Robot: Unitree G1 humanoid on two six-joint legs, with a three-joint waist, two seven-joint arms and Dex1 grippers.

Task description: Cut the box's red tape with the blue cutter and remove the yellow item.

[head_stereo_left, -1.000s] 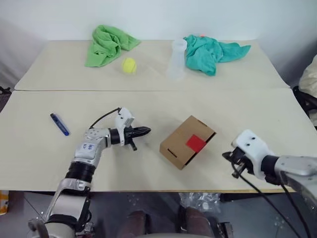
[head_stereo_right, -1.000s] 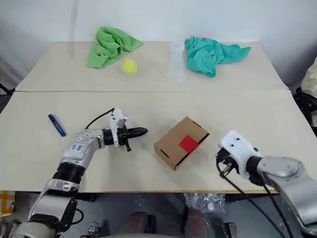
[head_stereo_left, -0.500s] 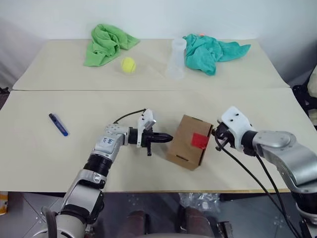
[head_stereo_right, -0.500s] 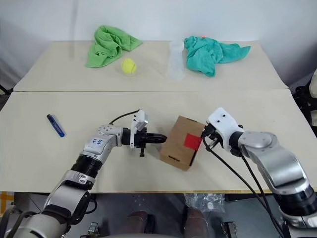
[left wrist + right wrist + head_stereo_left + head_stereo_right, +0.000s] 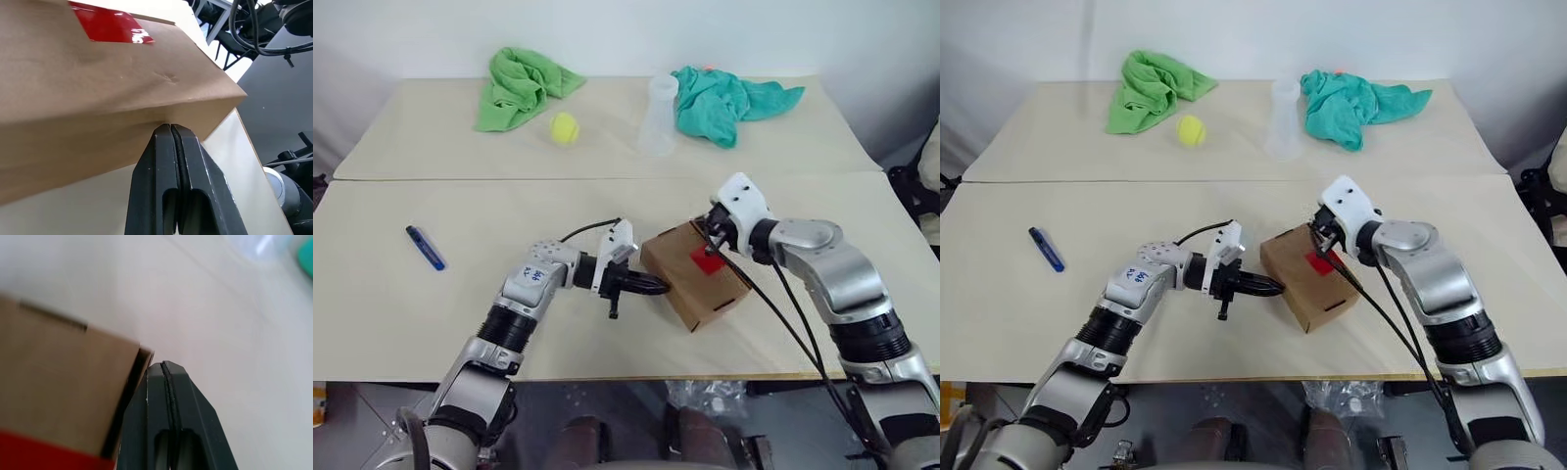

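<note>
Head view: box (image 5: 697, 277) sits mid-tabletop, long axis roughly 10-to-4 o'clock, red tape (image 5: 707, 261) up, blue cutter (image 5: 426, 248) far at 9 o'clock; wrist views: my left end effector (image 5: 170, 128) and right end effector (image 5: 162, 365), both clenched empty, should nudge opposite box corners gently to square it.

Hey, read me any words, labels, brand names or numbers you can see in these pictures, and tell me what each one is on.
No text can be read.
Left forearm: small blue marks on the grey casing, too small to read.
Box: plain brown cardboard, no print.
Red tape: plain red, only glare, no lettering.
Blue cutter: no marking can be made out.
</note>
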